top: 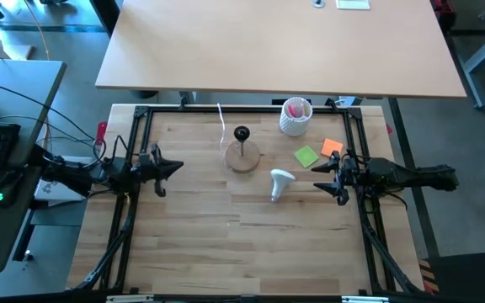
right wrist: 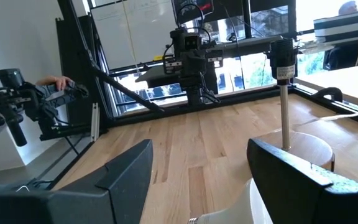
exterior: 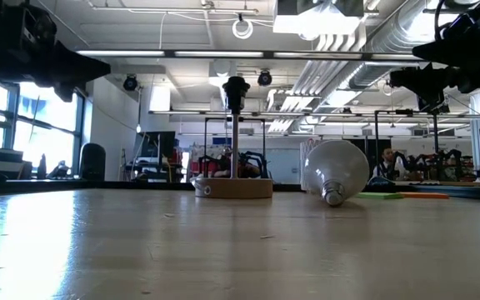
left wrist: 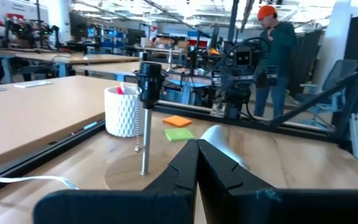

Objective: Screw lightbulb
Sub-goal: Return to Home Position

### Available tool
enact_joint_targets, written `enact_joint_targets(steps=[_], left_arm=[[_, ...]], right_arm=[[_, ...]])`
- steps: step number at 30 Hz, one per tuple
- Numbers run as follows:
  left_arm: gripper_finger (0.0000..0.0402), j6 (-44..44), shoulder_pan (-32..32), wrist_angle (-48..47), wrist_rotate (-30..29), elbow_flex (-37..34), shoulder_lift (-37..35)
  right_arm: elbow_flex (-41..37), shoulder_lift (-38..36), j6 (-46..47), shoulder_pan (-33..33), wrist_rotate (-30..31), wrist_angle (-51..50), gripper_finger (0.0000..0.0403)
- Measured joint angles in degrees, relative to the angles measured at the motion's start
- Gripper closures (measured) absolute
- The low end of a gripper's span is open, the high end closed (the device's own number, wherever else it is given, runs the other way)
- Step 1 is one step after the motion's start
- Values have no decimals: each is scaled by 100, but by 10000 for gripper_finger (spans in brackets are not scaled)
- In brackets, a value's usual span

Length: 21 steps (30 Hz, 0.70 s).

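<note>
Lightbulb [top: 281, 183] placement is the key to this moment: the white bulb is lying on its side on the wooden surface [top: 200, 244], near the wooden disc stand [top: 242, 157], on the side of the stand toward the right arm, and is touched by nothing. Its globe is turned toward the back of the table and its silvery base toward the front edge, so it would have to be lifted and brought upright, base down, before it could be threaded into the black socket [top: 242, 133] carried on top of the stand's thin post. The right gripper [top: 337, 180] is held above the surface just beyond the bulb from the stand, its fingers [right wrist: 300, 171] spread wide and empty, which is judged to be a posture readied for closing around the globe. In the right wrist view only a sliver of the bulb is seen between those fingers, so exactly how they are lined up with it cannot be told with confidence. The left gripper [top: 173, 168] is parked well apart on the opposite side of the stand, its fingers [left wrist: 225, 176] clenched together on nothing and pointed at the post. A white perforated cup [top: 295, 117] and two sticky-note pads [top: 319, 152] are set beyond the bulb, clear of the path to the socket.
</note>
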Motion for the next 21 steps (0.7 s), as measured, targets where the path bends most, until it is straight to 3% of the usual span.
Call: enact_joint_targets(steps=[10, 21], left_arm=[[401, 7, 561, -4, 0, 0, 2], [401, 0, 610, -4, 4, 0, 2]], right_arm=[[-2, 17, 0, 0, 2, 0, 144], [-2, 33, 0, 0, 2, -4, 144]])
